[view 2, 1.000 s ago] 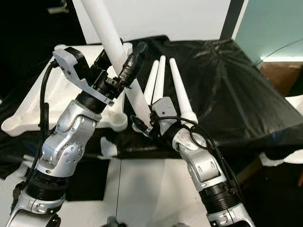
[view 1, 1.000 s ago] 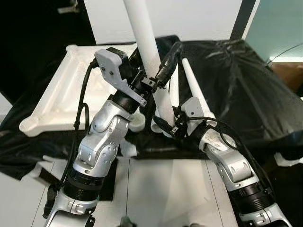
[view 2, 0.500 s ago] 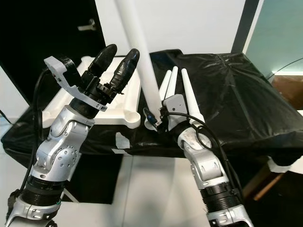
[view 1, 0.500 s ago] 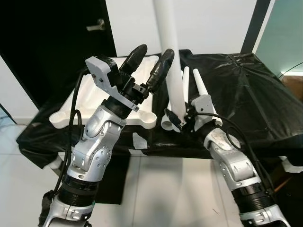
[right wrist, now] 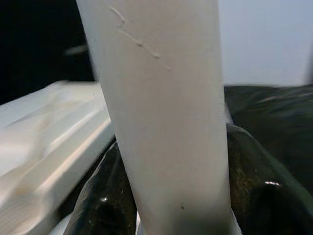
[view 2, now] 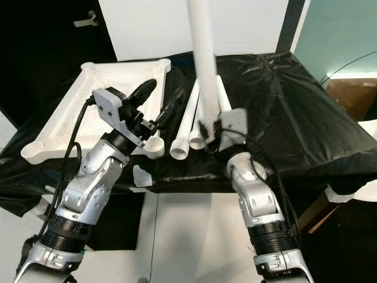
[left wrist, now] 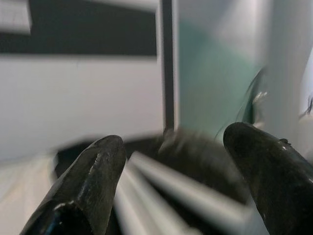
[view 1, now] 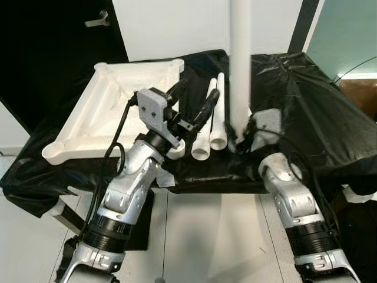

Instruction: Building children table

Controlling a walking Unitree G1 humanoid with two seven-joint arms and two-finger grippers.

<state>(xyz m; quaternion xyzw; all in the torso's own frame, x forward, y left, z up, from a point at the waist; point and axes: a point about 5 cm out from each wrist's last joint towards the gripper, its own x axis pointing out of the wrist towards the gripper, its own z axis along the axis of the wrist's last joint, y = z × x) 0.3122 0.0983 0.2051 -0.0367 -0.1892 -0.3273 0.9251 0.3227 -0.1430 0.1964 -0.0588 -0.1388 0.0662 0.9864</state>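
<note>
White table leg (view 1: 240, 65) upright, clamped in right hand (view 1: 242, 131); left hand (view 1: 194, 101) apart, near upturned tabletop (view 1: 103, 112).

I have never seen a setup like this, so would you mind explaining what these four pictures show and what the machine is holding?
This is a humanoid robot with two silver arms, each ending in two black fingers. The two wide pictures come from the two eyes of a camera on its head, looking down at a surface draped in black plastic. On it lie a white tabletop, turned upside down, and three white legs side by side. The other two pictures come from a camera on each wrist, looking along the fingers. The right gripper is shut on a fourth leg, held upright. The left gripper is open, holds nothing, and hovers between the tabletop and the lying legs; its wrist picture is blurred.
</note>
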